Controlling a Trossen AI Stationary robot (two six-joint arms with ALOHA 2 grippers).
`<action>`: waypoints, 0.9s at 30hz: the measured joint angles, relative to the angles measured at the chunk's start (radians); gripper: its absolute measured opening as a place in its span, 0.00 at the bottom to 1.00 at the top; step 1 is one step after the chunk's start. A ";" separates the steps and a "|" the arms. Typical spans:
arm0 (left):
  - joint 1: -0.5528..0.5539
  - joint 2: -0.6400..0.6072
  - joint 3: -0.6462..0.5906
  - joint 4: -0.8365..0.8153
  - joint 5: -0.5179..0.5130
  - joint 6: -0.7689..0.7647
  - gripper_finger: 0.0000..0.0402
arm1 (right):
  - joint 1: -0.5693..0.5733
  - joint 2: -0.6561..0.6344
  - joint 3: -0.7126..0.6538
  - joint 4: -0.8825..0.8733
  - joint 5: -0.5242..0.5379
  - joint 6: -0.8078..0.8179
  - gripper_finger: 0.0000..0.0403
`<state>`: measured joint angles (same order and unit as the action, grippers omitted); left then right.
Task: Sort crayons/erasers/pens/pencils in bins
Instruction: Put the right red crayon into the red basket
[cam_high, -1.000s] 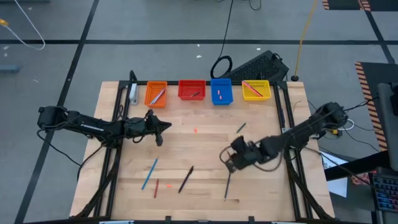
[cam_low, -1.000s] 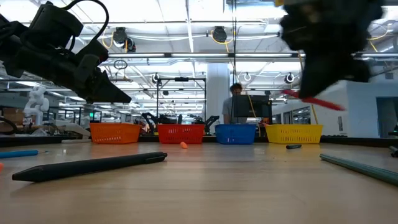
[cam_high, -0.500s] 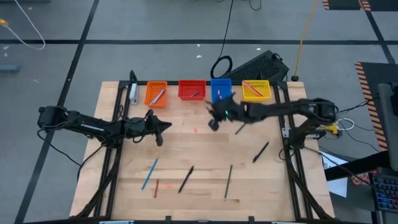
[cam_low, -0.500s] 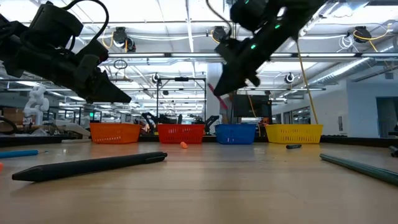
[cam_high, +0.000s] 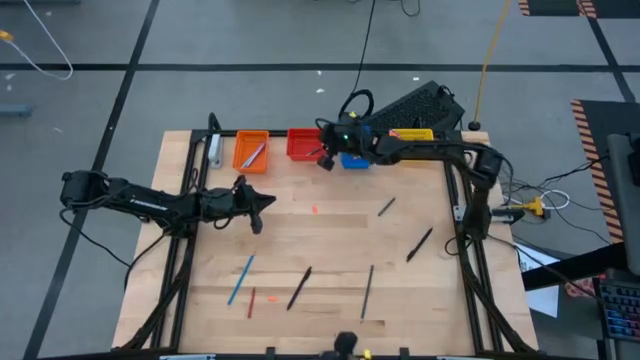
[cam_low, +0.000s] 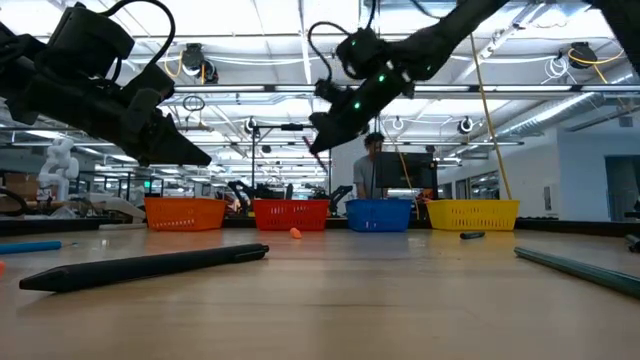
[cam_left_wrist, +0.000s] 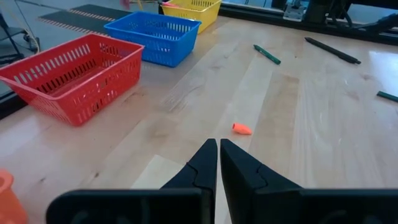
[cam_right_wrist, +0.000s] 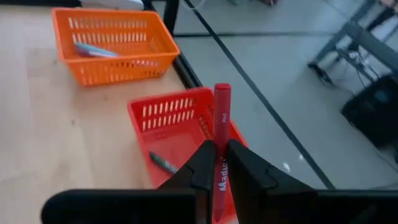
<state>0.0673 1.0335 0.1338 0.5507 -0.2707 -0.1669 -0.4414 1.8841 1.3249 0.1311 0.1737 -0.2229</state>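
Right wrist view — gripper (cam_right_wrist: 216, 163) clamps red crayon (cam_right_wrist: 221, 124) lengthwise, flat end outward.

The red bin (cam_right_wrist: 180, 134) lay open below the right gripper (cam_right_wrist: 216, 163), holding one dark stick (cam_right_wrist: 163, 163); the orange bin (cam_right_wrist: 115, 43) stood just beside.

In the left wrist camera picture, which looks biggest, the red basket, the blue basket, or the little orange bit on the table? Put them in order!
1. red bin: looks largest, but it is nearest the camera.
2. blue bin: looks smaller, though it sits farther off, so the two may really match.
3. eraser: far the smallest.
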 joint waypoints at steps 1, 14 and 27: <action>0.000 0.000 0.000 0.000 0.000 0.000 0.06 | -0.009 0.026 0.010 0.036 -0.020 -0.013 0.07; 0.000 0.000 0.000 -0.001 0.000 0.000 0.06 | -0.107 0.144 0.010 0.151 -0.182 -0.065 0.07; 0.000 0.000 0.000 -0.001 0.000 0.000 0.06 | -0.115 0.183 0.009 0.158 -0.279 0.013 0.07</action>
<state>0.0677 1.0336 0.1340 0.5495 -0.2710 -0.1674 -0.5568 2.0668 1.3342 0.2895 -0.1052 -0.2102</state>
